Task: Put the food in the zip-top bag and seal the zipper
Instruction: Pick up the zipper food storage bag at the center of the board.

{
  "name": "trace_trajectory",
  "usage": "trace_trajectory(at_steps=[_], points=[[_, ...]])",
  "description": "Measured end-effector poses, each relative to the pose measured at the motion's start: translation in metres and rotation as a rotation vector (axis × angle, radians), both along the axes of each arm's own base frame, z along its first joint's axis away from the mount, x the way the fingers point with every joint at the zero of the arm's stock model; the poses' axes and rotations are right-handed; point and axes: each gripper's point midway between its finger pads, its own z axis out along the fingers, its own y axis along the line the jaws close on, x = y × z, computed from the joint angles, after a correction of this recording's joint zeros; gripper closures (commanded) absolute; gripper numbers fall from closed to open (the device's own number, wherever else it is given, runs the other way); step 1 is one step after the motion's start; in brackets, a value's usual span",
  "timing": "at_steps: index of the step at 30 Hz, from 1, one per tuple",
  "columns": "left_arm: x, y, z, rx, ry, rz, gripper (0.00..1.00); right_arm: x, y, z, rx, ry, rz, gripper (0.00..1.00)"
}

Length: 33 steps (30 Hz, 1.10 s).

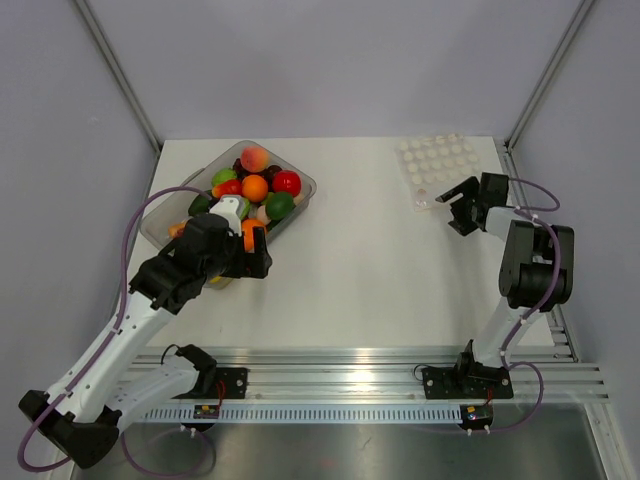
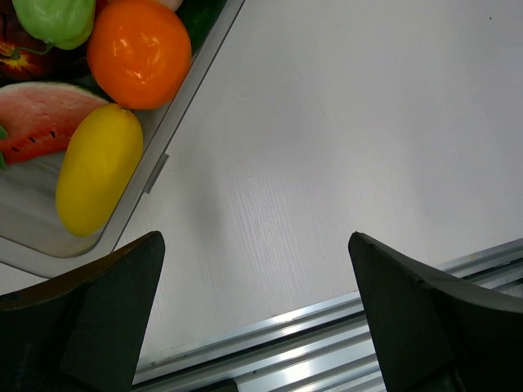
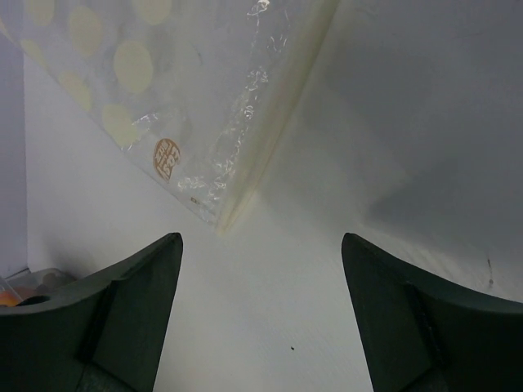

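While both pincers gape empty, the white tabletop [image 1: 380, 290] holds a rigid clear rectangular tray [image 1: 308, 187] of glossy toy food [image 1: 254, 187] at its far-left corner, with the left pincer [image 2: 255, 241] at the tray's near edge. At the far-right corner a crinkly transparent zip-top bag [image 3: 229, 122] with a whitish zipper strip [image 3: 282, 114] lies directly on the tabletop, near the right pincer [image 3: 261, 238].

Upper left, a clear tray [image 2: 167, 143] holds an orange [image 2: 139, 51], a yellow piece [image 2: 98, 175] and a watermelon slice [image 2: 41, 118]. The tool [image 2: 254, 241] gapes empty over white tabletop [image 2: 343, 122].

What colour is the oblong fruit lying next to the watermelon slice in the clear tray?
The oblong fruit is yellow, clearest in the left wrist view.
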Motion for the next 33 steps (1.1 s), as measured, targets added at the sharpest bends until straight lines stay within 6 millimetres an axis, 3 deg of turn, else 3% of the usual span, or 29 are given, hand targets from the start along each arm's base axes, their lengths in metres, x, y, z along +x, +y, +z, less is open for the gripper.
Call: trace_trajectory(at_steps=[5, 20, 23, 25, 26, 33], points=[[0.000, 0.001, 0.000, 0.004, 0.000, -0.001, 0.01, 0.013, 0.002, -0.014, 0.064, -0.014, -0.036, 0.21], [0.000, 0.002, -0.001, 0.012, -0.001, -0.003, 0.01, 0.044, 0.000, -0.025, 0.133, -0.094, -0.100, 0.42], [0.000, 0.002, -0.001, 0.014, -0.001, -0.003, 0.01, 0.047, 0.000, -0.028, 0.142, -0.100, -0.106, 0.55], [0.000, 0.002, -0.001, 0.015, 0.000, -0.003, 0.01, 0.049, 0.000, -0.031, 0.148, -0.098, -0.111, 0.77], [0.000, 0.002, -0.001, 0.015, 0.001, -0.003, 0.01, 0.050, 0.000, -0.033, 0.154, -0.095, -0.115, 0.97], [0.000, 0.004, -0.005, 0.033, 0.002, -0.001, 0.01, 0.051, 0.004, -0.028, 0.178, -0.113, -0.102, 1.00]])
